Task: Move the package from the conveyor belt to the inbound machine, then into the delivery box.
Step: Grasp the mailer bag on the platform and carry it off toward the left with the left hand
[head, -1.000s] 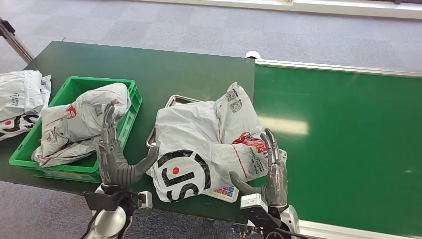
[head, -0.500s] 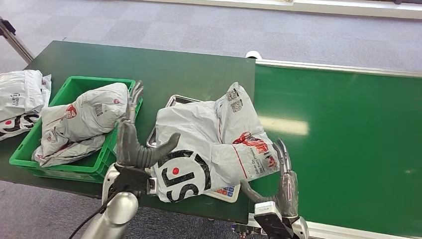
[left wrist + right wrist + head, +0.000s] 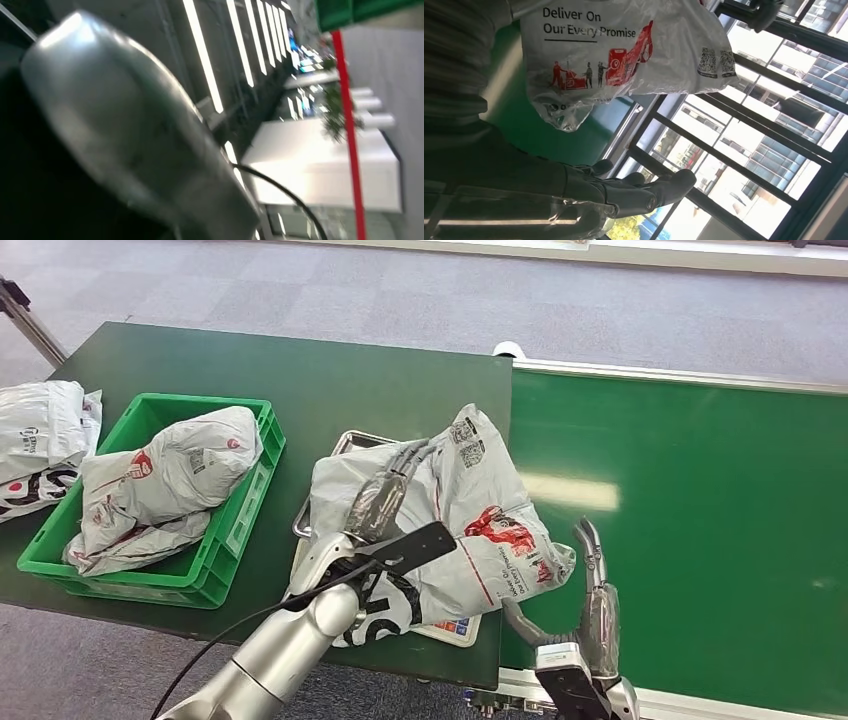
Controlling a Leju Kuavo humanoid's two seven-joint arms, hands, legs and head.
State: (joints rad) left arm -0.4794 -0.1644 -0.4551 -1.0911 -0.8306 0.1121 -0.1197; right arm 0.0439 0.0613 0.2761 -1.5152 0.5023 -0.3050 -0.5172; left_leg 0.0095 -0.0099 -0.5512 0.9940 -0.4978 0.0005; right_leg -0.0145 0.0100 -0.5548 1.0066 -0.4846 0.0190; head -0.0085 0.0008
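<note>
- Package (image 3: 455, 515): a grey-white plastic mailer bag with a black round logo and red print. It lies on the metal tray of the inbound machine (image 3: 345, 445), at the right end of the dark green table (image 3: 300, 380), and its right edge hangs over onto the conveyor belt (image 3: 700, 520).
- Left hand (image 3: 385, 510): it lies flat on top of the package, fingers stretched out toward the far side and thumb hidden from view. The fingers are apart; whether they press into the bag cannot be told.
- Right hand (image 3: 590, 605): it stands upright at the near right corner of the package, fingers apart and pointing away, holding nothing. The right wrist view shows the printed bag (image 3: 624, 50) just beyond the thumb.
- Delivery box (image 3: 215, 560): a green crate on the left part of the table, holding another grey bag (image 3: 165, 485).
- More grey bags (image 3: 40, 440) lie at the far left edge of the table.
</note>
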